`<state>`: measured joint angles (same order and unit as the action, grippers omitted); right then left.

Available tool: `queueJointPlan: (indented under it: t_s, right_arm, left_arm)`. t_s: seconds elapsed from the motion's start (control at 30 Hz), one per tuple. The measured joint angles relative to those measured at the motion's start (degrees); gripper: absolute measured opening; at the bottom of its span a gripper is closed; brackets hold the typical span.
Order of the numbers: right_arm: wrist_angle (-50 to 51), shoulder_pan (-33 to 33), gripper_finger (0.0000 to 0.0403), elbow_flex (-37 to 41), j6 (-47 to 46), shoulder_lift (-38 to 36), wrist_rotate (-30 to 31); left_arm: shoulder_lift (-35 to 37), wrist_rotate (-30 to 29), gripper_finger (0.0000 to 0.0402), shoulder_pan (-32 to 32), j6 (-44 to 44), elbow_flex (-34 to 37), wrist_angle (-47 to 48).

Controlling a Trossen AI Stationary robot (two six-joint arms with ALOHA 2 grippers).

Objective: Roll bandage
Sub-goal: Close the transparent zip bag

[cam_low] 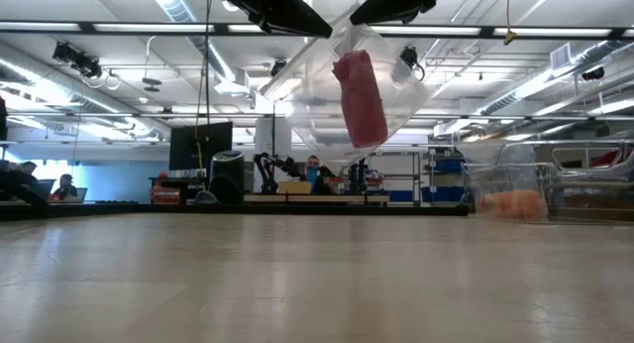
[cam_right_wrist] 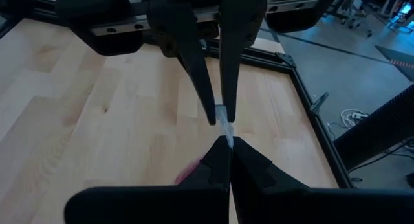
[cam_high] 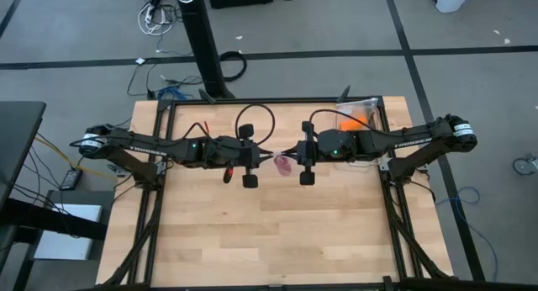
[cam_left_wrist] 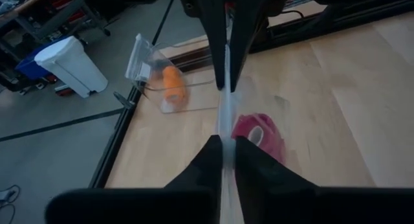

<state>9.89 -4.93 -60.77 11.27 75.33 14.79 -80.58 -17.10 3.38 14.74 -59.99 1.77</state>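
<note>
The pink bandage (cam_low: 361,97), rolled into a short cylinder, sits inside a clear plastic bag (cam_low: 327,125) that hangs in the air over the middle of the table. It also shows in the high view (cam_high: 283,164) and the left wrist view (cam_left_wrist: 262,136). My left gripper (cam_high: 269,156) and my right gripper (cam_high: 291,154) meet tip to tip above it, each shut on the bag's top edge. In the low view only the dark finger ends show at the picture's top. My left gripper pinches the clear bag's top edge (cam_left_wrist: 225,130) between its two fingers, coming level from the table's left side. The bag hangs below the fingers, clear of the table, with the bandage inside. My right gripper pinches the same top edge (cam_right_wrist: 224,128) between its two fingers, coming level from the table's right side, close against the left fingertips. The short strip of edge between the two grippers runs straight. The bag hangs below, lifted clear.
A second clear bag with an orange roll (cam_high: 357,119) lies at the table's far right corner; it also shows in the low view (cam_low: 510,204) and the left wrist view (cam_left_wrist: 171,88). Bare wooden tabletop (cam_high: 269,232) lies below and toward the near edge.
</note>
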Motion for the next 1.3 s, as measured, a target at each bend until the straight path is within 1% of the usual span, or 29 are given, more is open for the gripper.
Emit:
queueJointPlan:
  t_s: [0.1, 0.3, 0.73, 0.93, 1.13, 1.3]
  right_arm:
    - [-0.23, 0.0, 0.0, 0.02, 0.0, 0.02, 0.0]
    - [-0.22, 0.0, 0.0, 0.09, -0.02, -0.26, -0.04]
    - [0.46, 0.02, 0.0, 0.09, -0.07, -0.48, 0.04]
    - [0.76, 0.04, 0.0, 0.09, -0.07, -0.55, 0.28]
    - [0.79, 0.02, 0.0, 0.09, -0.07, -0.61, 0.26]
    - [1.7, 0.04, 0.0, 0.09, -0.09, -0.61, 0.2]
  left_arm:
    - [0.0, 0.0, 0.0024, 0.0, 0.09, 0.0, 0.54]
    - [0.02, -0.13, 0.0029, 0.01, 0.05, 0.23, 2.17]
    - [0.07, -1.7, 0.0028, 0.02, 0.0, 0.85, 4.5]
    - [0.07, -2.99, 0.0028, 0.11, -0.39, 0.87, 7.61]
    - [0.07, -3.22, 0.0028, 0.13, -0.44, 0.92, 8.38]
    - [0.05, -3.44, 0.0028, 0.13, -1.6, 0.92, 11.61]
